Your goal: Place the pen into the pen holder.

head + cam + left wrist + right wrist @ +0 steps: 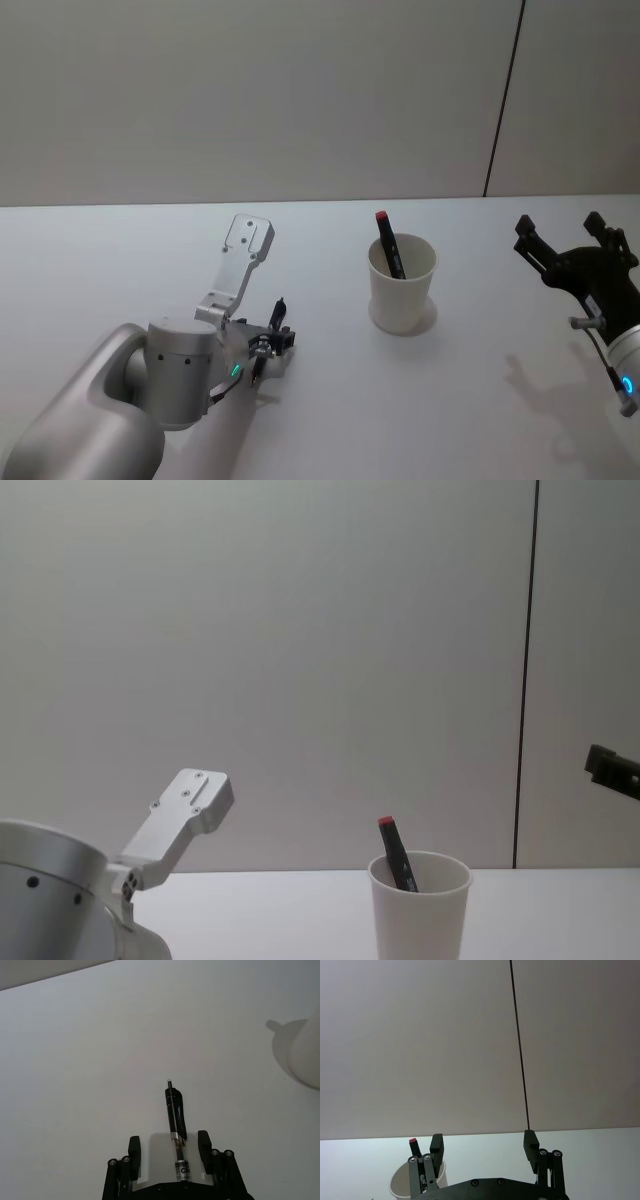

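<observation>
**Left gripper astride the pen, pen holder well apart; right arm idle**

Reading the head view left to right, you have the left gripper (268, 352) low over the white table (120, 250), at about 7 o'clock of the scene. In the left wrist view its fingers (134, 1146) stand moderately apart on either side of the pen (175, 1122). A gap shows on each side, so nothing is clamped. The pen is black with a clear lower barrel. It lies between those fingers, with its clipped end reaching out past the fingertips, toward about 1 o'clock in the head view.

The pen holder (402, 290), a white paper cup, stands upright on the table at about 2 o'clock from the left gripper, well apart from it. A second pen with a red end (389, 245) leans inside it, its top above the rim.

At 3 o'clock from the cup, the right gripper (560, 228) hangs clear of the table. Its fingers are spread wide and hold nothing.
</observation>
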`<state>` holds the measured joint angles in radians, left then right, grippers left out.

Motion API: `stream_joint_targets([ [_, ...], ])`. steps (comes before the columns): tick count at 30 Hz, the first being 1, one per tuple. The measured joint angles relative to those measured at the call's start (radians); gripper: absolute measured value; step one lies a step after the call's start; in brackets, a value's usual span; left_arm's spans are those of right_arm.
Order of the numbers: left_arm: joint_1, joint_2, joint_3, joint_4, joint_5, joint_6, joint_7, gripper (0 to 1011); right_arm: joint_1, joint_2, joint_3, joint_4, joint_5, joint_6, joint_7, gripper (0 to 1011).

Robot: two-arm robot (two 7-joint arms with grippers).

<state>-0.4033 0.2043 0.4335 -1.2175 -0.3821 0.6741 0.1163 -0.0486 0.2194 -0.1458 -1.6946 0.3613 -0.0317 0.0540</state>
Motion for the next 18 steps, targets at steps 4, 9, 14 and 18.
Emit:
stream_joint_targets([
  [4,-0.001,-0.002,-0.001,0.004,0.003,0.003,0.000,702,0.000,0.000,0.000,0.000,0.000,0.000,0.000,1002],
  [9,-0.003,-0.006,-0.003,0.010,0.005,0.005,0.001,664,0.000,0.000,0.000,0.000,0.000,0.000,0.000,1002],
  [14,-0.003,-0.008,-0.004,0.013,0.009,0.007,0.003,633,0.000,0.000,0.000,0.000,0.000,0.000,0.000,1002],
  [18,-0.002,-0.010,-0.004,0.013,0.014,0.010,0.005,605,0.000,0.000,0.000,0.000,0.000,0.000,0.000,1002],
])
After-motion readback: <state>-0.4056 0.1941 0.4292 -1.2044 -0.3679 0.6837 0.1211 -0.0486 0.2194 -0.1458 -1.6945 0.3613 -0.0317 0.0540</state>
